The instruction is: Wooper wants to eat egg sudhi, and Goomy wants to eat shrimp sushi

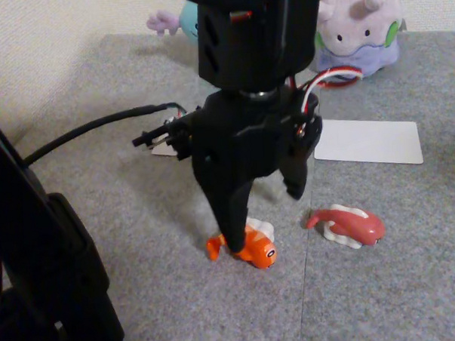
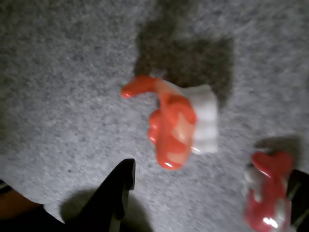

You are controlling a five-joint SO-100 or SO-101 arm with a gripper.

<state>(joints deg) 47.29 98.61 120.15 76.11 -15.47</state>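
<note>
**Grey carpet worktop, jaws over the shrimp sushi**

Grey carpet worktop carries everything. Goomy sits at the back right in the fixed view, Wooper at the back left, mostly hidden behind the arm. White card lies in front of Goomy. Jaws are spread apart, holding nothing: long finger tip is touching or just above the shrimp sushi, short finger is up and to the right. Pink-red toy lies just beside, to the right.

Judgement: step in hand is the shrimp grasp. Centre the toy between both fingers first; it looks off to one side now. Close across the narrow body, keep clear of the pink-red toy, then carry to Goomy
</note>
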